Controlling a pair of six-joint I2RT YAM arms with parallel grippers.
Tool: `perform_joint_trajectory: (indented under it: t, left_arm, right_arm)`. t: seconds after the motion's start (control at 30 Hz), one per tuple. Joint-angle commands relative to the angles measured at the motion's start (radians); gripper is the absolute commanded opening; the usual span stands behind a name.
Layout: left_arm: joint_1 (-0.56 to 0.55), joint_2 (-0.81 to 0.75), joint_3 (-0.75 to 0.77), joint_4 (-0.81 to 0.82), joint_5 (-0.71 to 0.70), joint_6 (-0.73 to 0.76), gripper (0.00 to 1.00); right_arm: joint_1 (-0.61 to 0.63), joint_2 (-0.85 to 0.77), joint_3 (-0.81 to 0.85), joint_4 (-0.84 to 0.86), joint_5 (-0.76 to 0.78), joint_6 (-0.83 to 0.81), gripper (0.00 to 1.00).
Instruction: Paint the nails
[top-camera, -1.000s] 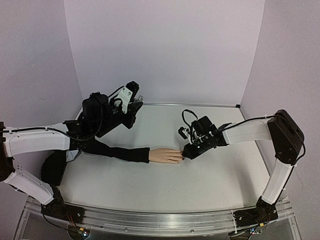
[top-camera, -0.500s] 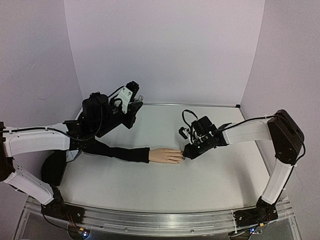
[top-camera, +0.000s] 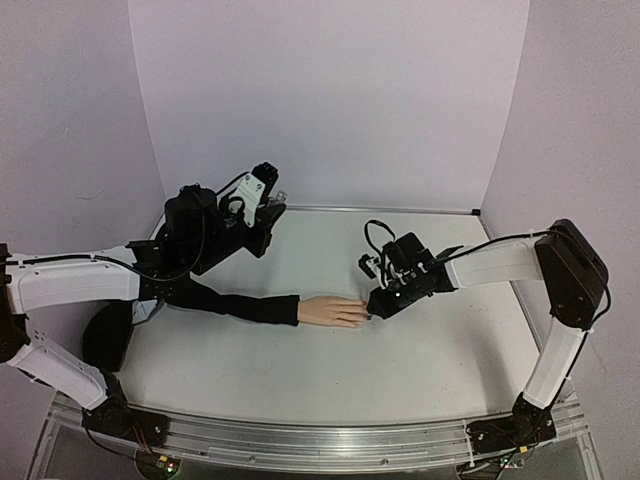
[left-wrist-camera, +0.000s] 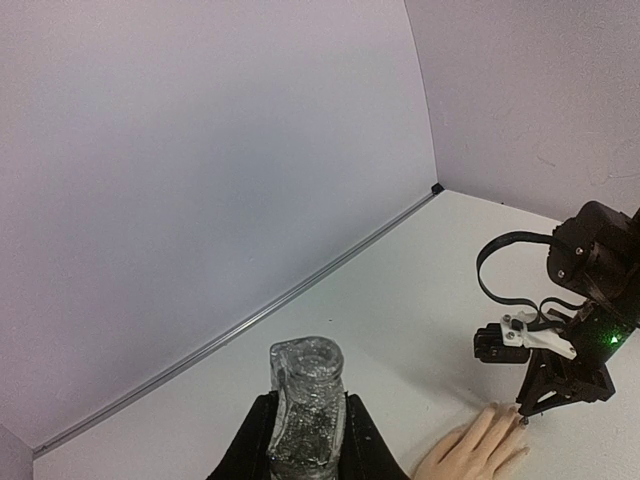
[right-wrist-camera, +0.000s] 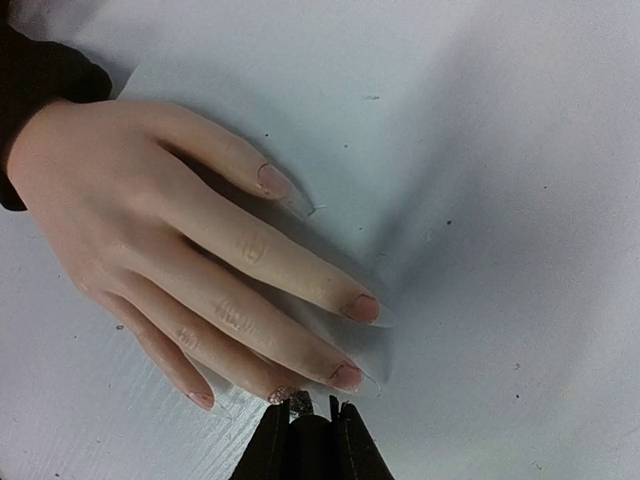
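The pale mannequin hand lies flat on the table, palm down, at the end of a long black sleeve. Its nails show pinkish in the right wrist view; one nail near the bottom carries silver glitter. My right gripper is shut on a dark brush handle, and the glittery brush tip touches beside that glittered nail. In the top view the right gripper sits at the fingertips. My left gripper is shut on an open glass bottle of silver glitter polish, held up at the back left.
The white table is walled by pale panels at the back and sides, with a metal strip along the back edge. The left arm reaches over the sleeve. A dark rounded object lies at the left edge.
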Motion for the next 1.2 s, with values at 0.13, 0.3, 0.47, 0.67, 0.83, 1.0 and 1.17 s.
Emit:
perform_joint_trajectory:
  t: [0.13,0.3,0.47,0.67,0.83,1.0,1.17]
  left_arm:
    - [0.002,-0.029,0.014,0.027,-0.008,0.006,0.00]
    - [0.002,-0.030,0.014,0.027,-0.008,0.006,0.00]
    - [0.003,-0.031,0.013,0.027,-0.007,0.006,0.00]
    - [0.002,-0.032,0.012,0.024,-0.008,0.005,0.00]
    - [0.002,-0.035,0.012,0.021,-0.009,0.007,0.00]
    - [0.002,-0.038,0.013,0.019,-0.008,0.009,0.00]
    - [0.003,-0.043,0.010,0.020,-0.007,0.008,0.00]
  right_arm:
    - [0.007,0.018,0.023,-0.011,0.021,-0.002,0.00]
    - [0.007,0.013,0.019,-0.011,0.029,-0.003,0.00]
    - [0.007,-0.003,0.010,-0.005,0.038,-0.007,0.00]
    - [0.007,-0.020,-0.005,0.004,0.052,-0.006,0.00]
    - [0.007,-0.118,-0.089,0.067,0.060,-0.010,0.00]
    - [0.007,-0.238,-0.165,0.102,0.019,-0.018,0.00]
    - [0.007,-0.290,-0.202,0.170,-0.002,-0.014,0.00]
